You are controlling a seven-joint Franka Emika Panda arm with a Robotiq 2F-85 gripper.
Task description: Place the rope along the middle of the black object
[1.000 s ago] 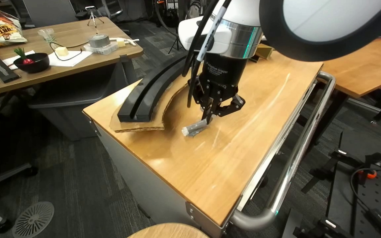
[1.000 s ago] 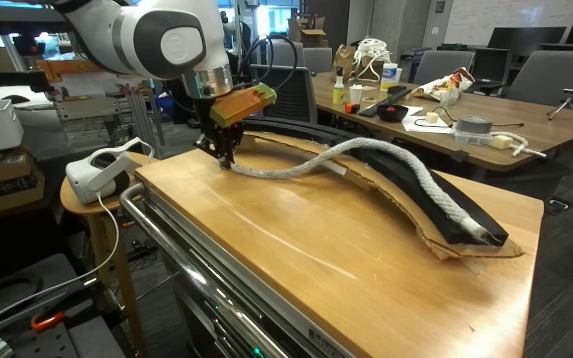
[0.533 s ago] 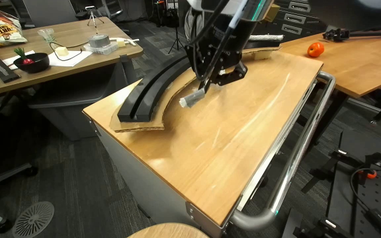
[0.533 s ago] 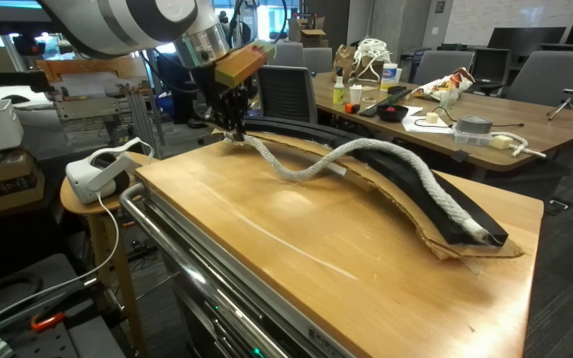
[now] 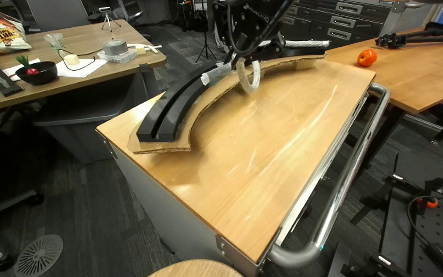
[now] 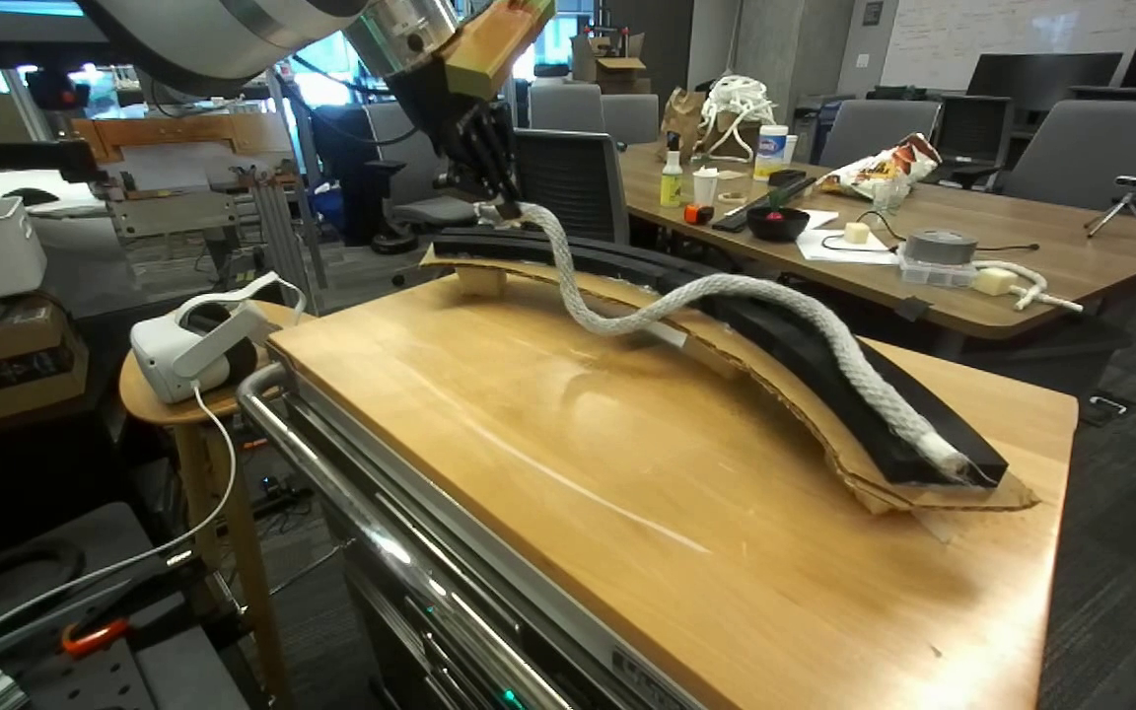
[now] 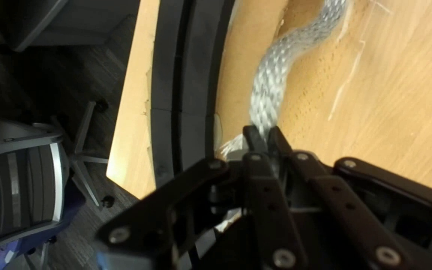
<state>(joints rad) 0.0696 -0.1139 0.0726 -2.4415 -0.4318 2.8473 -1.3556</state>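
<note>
Black two-fingered pincer (image 7: 264, 134): fingertips pinching a thick light-grey braided rope (image 6: 738, 286) near one end, held up over the inner side of a long black curved strip (image 6: 785, 345) with a grooved middle. Grey-taped tail (image 5: 217, 73) with whitish frayed tip pokes out past the fingers. Rope's other end rests on top of one end of the strip; seated in the groove or not, can't tell, cord hides it. Between the two it leaves the inner edge, sags beside the tan corrugated cardboard base (image 5: 202, 105), climbs to the pincer.

Handling, judged: light, soft, bendy, but thick enough to hold humps and spring back some. Rough weave, unlikely to slip; not fragile, frayed tips may shed. Best hold: across the cord just behind the tape; a regrip at the sag will probably be needed to press the middle down.

Direction: laid half roughly follows the arc. Held half off line: in the wrist view, rope leaves the fingertips upward, then bends right, away from the strip, which runs top to bottom. Tail points sideways, toward the strip. Likely next: swing held end over groove, turn tail along it.
</note>
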